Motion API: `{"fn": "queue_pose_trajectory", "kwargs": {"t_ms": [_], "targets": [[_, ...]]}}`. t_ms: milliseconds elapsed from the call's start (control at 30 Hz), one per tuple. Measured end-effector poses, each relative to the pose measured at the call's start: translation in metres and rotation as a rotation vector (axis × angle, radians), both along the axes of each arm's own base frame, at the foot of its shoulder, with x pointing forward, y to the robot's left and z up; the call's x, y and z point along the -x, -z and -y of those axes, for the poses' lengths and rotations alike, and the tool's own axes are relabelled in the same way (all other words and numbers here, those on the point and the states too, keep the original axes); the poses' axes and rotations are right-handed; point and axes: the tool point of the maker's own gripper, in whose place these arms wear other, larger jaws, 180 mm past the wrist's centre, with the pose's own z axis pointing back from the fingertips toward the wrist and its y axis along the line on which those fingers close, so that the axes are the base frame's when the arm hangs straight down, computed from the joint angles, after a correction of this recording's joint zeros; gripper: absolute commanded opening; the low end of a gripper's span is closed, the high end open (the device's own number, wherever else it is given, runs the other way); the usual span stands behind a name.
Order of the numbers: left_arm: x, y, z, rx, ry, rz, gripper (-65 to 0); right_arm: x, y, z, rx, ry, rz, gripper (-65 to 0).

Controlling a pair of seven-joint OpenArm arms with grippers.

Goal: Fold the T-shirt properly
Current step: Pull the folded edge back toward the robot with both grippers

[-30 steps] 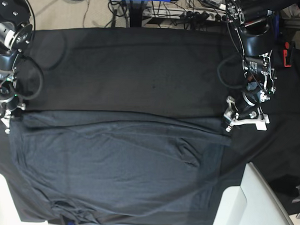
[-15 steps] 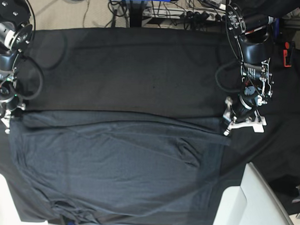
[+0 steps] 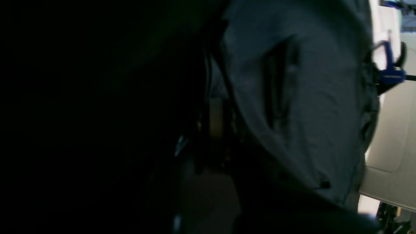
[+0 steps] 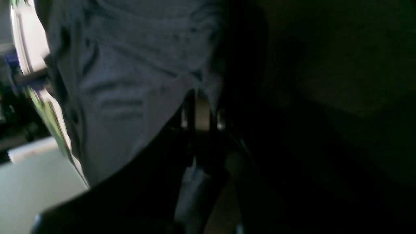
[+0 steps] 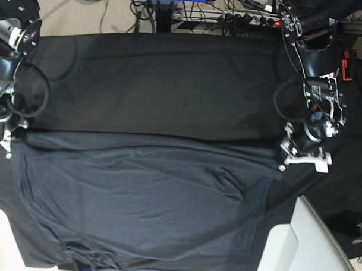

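- Charcoal T-shirt (image 5: 143, 199) lies flat; left gripper (image 5: 285, 156) and right gripper (image 5: 7, 140) are closed, pinching its far corners.
- Thin knit could slip free if the arms lift unevenly.

We were in a robotics lab. A black tablecloth (image 5: 171, 81) covered the workbench, cables (image 5: 143, 15) and a power strip (image 5: 247, 19) lay tangled on the floor behind, and two robot arms flanked it.
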Motion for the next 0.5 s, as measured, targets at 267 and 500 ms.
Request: {"fn": "queue_pose_trajectory", "kwargs": {"t_ms": [267, 500], "targets": [[0.006, -0.005, -0.005, 0.018, 0.004, -0.013, -65.0, -0.009, -0.017, 0.003, 0.002, -0.041, 0.034, -65.0], [0.028, -0.009, -0.015, 0.024, 0.02, -0.048, -65.0, -0.003, -0.022, 0.01, -0.029, -0.107, 0.004, -65.0]]}}
